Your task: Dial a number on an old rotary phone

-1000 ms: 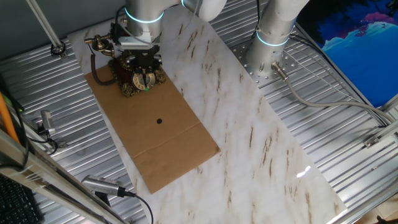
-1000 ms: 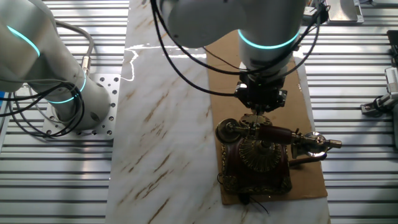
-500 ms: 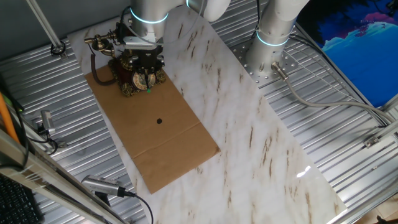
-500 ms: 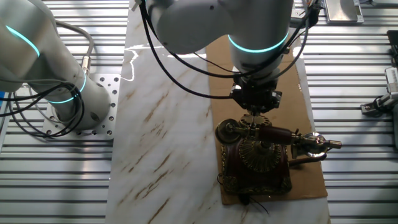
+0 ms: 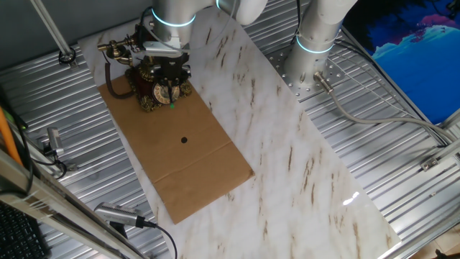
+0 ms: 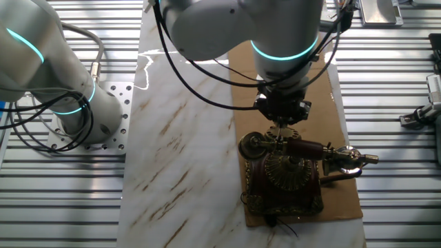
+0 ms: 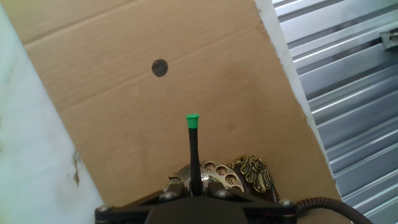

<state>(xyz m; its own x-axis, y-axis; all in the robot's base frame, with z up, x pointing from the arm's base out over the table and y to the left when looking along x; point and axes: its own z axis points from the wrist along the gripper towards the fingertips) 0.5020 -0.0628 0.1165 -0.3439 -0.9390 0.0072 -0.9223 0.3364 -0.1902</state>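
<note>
One phone [image 6: 286,176] directly beneath pincer [image 6: 280,117].

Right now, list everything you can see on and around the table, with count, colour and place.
phone: one, dark red-brown with gold trim, at one end of the cardboard
cardboard: one sheet, brown, on the table
dot: one, black, on the cardboard beyond the stick's tip
table: one, white marble pattern
stick: one, black with green tip, pointing out from the gripper above the dial
second arm base: one, white, beside the table
gripper: one, black, over the phone
</note>
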